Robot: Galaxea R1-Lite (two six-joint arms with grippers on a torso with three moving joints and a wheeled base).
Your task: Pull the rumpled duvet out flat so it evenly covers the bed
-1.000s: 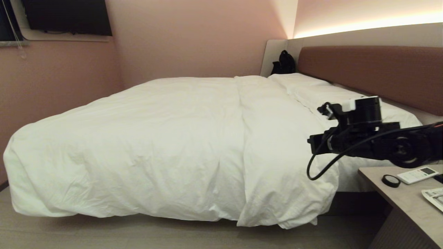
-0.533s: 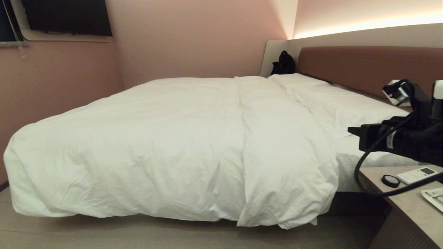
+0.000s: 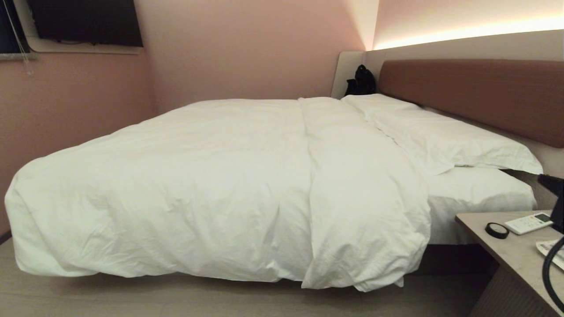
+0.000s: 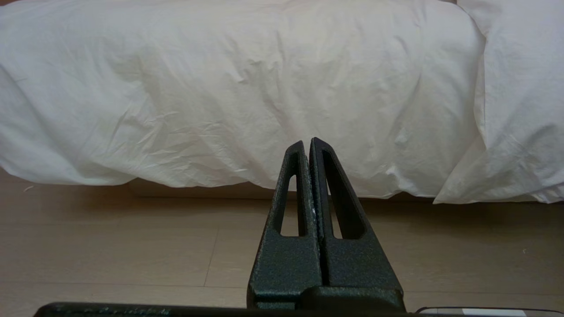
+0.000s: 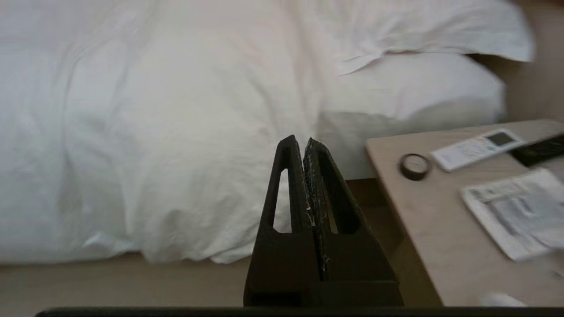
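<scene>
Right gripper (image 5: 304,143): clenched empty, now withdrawn from over the bed (image 3: 480,193) to beside the nightstand (image 3: 498,255). Left gripper (image 4: 307,145): clenched, parked low. Duvet (image 3: 229,185): spread, apparently finished.

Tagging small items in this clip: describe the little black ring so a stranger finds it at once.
Start from the beige wooden bedside table beside the white bed. On the tabletop, near the bedward edge, lies the small black ring. It alone is round and dark; beside it is a long white remote control.

You won't find any readable text here: the print on the paper (image 5: 513,211) and the remote (image 5: 478,148) on the bedside table (image 5: 423,229) is too blurred.
</scene>
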